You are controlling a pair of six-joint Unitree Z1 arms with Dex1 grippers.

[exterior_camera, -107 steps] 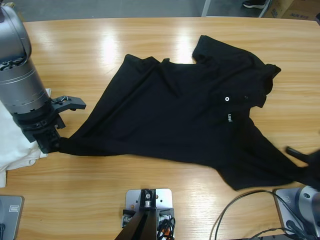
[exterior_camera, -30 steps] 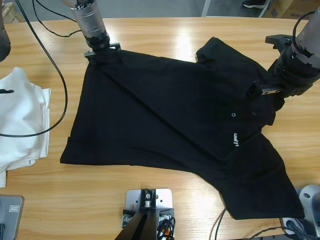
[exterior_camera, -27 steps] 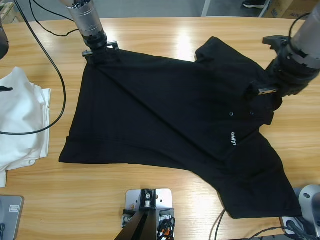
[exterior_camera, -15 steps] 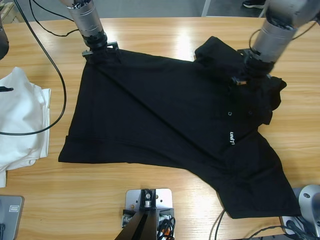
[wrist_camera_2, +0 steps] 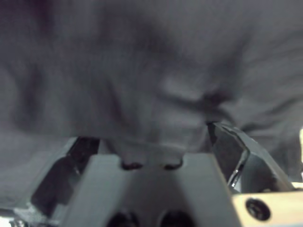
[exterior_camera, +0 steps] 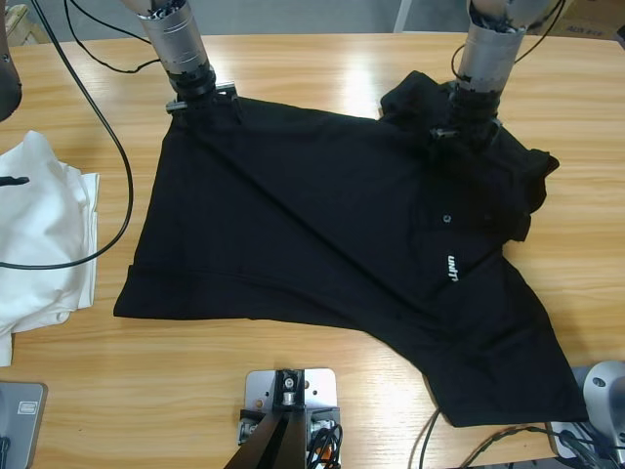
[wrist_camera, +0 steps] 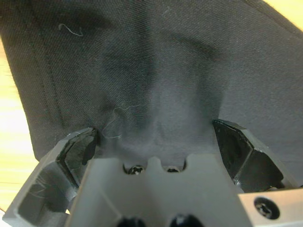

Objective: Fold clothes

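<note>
The black polo (exterior_camera: 332, 244) lies spread face-up across the middle of the wooden table (exterior_camera: 293, 68), buttons and small white logo showing, one sleeve trailing toward the near right edge. Its far left corner sits in the left gripper (exterior_camera: 200, 93), and its collar end on the far right, beside a bunched sleeve, is under the right gripper (exterior_camera: 464, 122). Both arms come down from the far edge onto the polo, probably so the two far points are controlled together and the cloth can be drawn flat or carried over in a fold.

Left of the polo, well apart from it, a heap of white clothes (exterior_camera: 39, 234) waits at the table's left edge, with a black cable (exterior_camera: 112, 147) looping between.

The high view gives the polo's whole outline but hides the jaws under the wrists. The left wrist view fills that in: hemmed black fabric (wrist_camera: 156, 85) runs down between jaws standing apart on either side, the cloth bunched between them, so whether they pinch it I cannot tell. The right wrist view shows the same for the right gripper (wrist_camera_2: 156, 142), jaws either side of blurred dark cloth, grip unclear
</note>
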